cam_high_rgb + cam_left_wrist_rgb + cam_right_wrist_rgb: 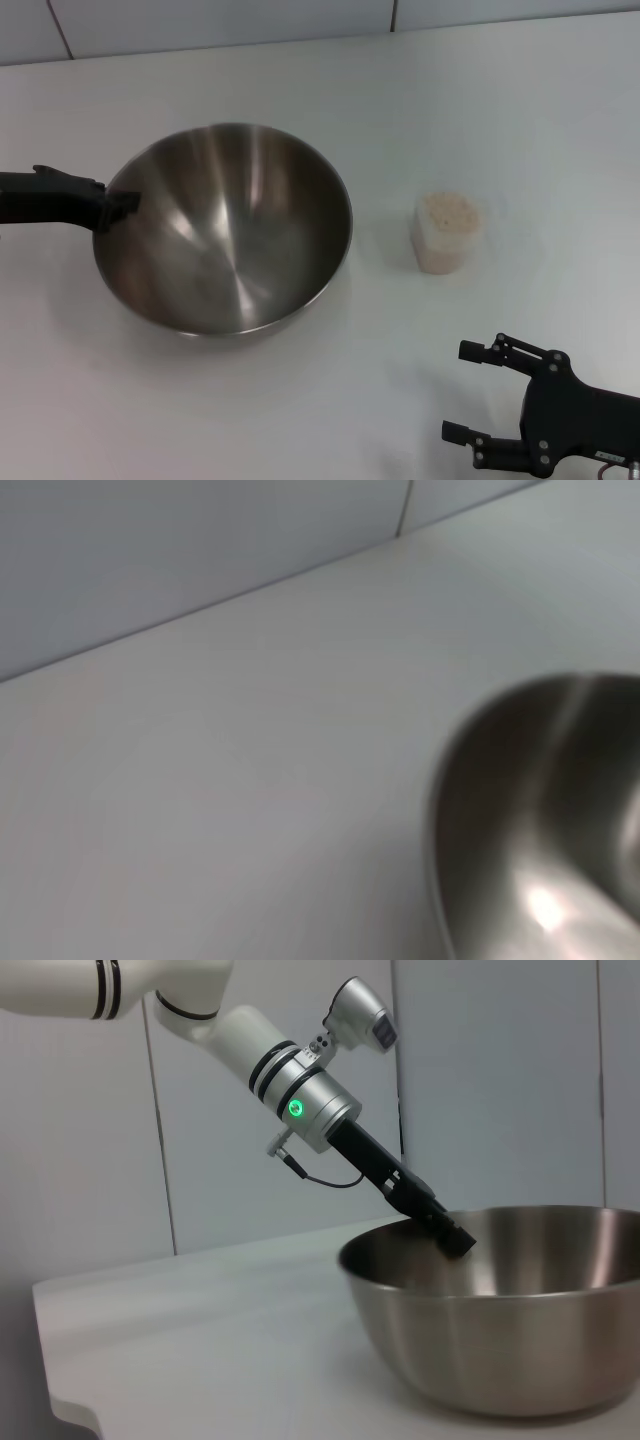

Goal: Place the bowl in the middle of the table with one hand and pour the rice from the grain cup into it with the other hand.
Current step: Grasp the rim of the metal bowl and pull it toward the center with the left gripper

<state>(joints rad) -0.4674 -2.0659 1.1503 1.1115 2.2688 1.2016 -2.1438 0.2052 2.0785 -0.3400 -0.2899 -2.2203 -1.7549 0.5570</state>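
Right hand [478,392]: we saw it nearest the camera, low over the near right of the counter [300,400], its two black fingers spread apart and holding nothing.
Grain cup [446,233]: we found a small clear cup standing upright, well apart from the right hand and just right of the bowl.
Rice [449,211]: pale grains filled the cup to its rim.
Bowl [222,228]: we noted a wide, shiny steel bowl, inside bare, sitting left of centre.
Left hand [122,205]: its tip met the bowl's left rim; we could not tell whether its fingers gripped it.
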